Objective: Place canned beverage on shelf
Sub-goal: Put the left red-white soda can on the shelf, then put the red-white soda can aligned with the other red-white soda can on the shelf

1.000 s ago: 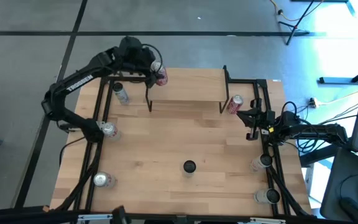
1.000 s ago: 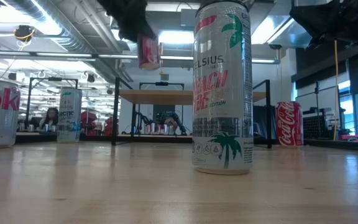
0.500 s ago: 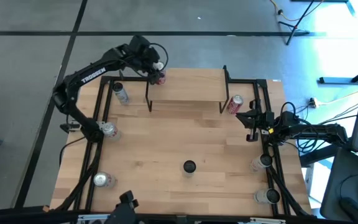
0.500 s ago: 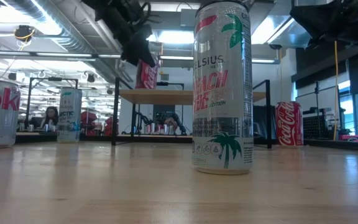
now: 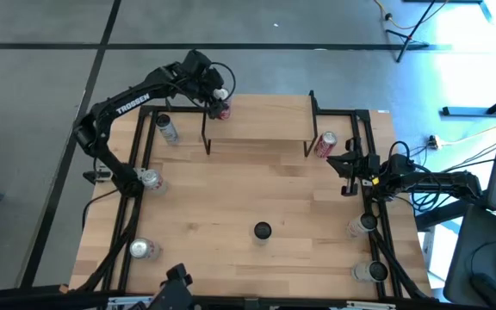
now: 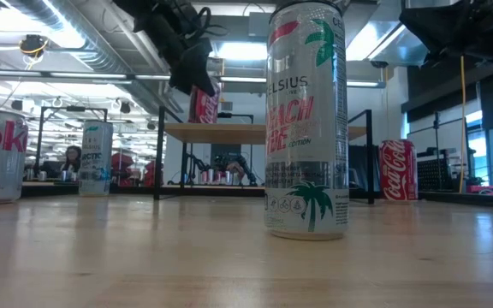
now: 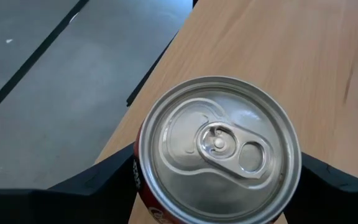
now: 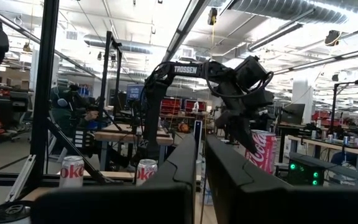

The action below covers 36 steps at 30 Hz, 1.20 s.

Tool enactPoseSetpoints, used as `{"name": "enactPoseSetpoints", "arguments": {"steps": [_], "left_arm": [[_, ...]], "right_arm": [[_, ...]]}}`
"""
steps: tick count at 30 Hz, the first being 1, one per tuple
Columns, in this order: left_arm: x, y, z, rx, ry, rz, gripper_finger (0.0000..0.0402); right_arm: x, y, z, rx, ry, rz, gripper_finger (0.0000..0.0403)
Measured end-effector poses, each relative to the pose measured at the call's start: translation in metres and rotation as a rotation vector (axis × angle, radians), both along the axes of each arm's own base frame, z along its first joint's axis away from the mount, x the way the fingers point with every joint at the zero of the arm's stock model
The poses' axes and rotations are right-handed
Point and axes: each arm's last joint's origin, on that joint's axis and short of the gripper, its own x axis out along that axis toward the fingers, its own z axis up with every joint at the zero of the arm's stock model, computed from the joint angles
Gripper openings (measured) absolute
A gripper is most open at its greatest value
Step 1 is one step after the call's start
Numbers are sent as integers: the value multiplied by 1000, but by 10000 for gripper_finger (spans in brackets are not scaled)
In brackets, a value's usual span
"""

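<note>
Your left gripper [image 5: 220,96] is over the left end of the shelf [image 5: 261,116], with the red can [image 5: 223,108] standing upright between its fingers. From the wrist camera you look straight down on the can's silver lid [image 7: 216,149]; a dark finger [image 7: 107,177] sits on each side of it, and there seems to be a sliver of space at the sides — though I can't tell for certain whether the pads are off the can. In the low view the can [image 6: 204,103] looks to rest on the plank top near its left edge.

Your right gripper [image 5: 349,164] waits at the table's right side, near the shelf's right legs, with its jaws closed and nothing between them.

Around the table [image 5: 257,198] you have other cans: a red cola can [image 5: 324,144] standing by the shelf's right end, a tall pale can [image 6: 306,120] close to the low camera — seen from above as a dark top [image 5: 262,230] — and silver cans down both edges, such as one by the left arm's base [image 5: 150,179].
</note>
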Motion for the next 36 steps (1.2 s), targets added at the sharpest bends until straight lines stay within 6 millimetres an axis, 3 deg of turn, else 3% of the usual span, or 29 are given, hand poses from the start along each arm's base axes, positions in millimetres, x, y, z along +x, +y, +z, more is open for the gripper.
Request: {"name": "enactPoseSetpoints", "arguments": {"steps": [6, 11, 16, 20, 25, 30, 36], "left_arm": [[-1, -4, 4, 5, -2, 19, 323], [-6, -13, 32, 61, -72, 14, 325], [-11, -38, 73, 60, -227, -18, 326], [-19, -74, 84, 68, -279, -87, 326], [-32, -121, 60, 80, -339, -177, 327], [-42, -167, 24, 157, -554, -347, 327], [-40, -196, -30, 334, -836, -527, 327]], "right_arm": [[0, 0, 0, 0, 0, 0, 28], [0, 0, 0, 0, 0, 0, 28], [0, -1, 0, 6, -1, -17, 28], [0, -1, 0, 13, -2, -34, 28], [0, -3, 0, 36, -3, -92, 28], [0, -4, -2, 34, 16, -125, 28], [1, -11, -11, 116, 128, -384, 28]]}}
